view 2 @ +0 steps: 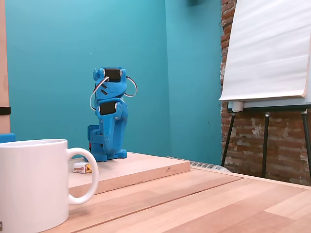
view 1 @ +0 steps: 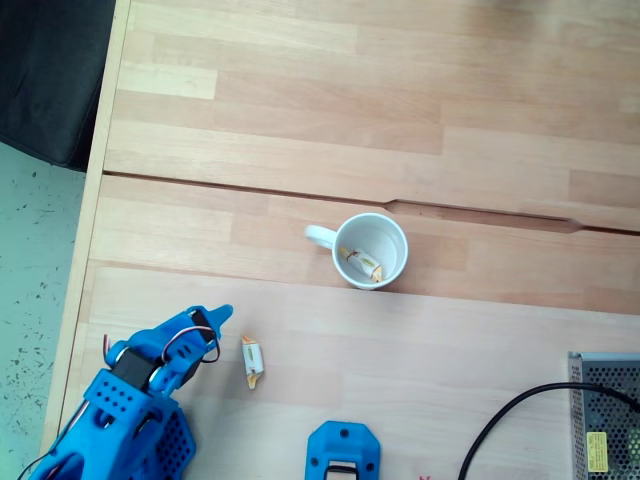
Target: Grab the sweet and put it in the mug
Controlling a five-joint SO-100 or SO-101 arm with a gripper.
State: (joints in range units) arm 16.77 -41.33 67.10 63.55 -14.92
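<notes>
Gripper (view 1: 215, 318) state couldn't be determined; it sat just beside the sweet (view 1: 250, 360) on the surface (view 1: 420, 90). Risk: thin, tiny sweet might skid or slip from the grip before reaching the mug (view 1: 397, 275), which already held one wrapped candy.

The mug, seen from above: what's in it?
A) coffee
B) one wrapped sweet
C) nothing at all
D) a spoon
B: in the fixed view from above, the mug holds one wrapped sweet with yellow-orange ends lying on its white bottom, while another sweet lies on the table near the blue arm.
</notes>
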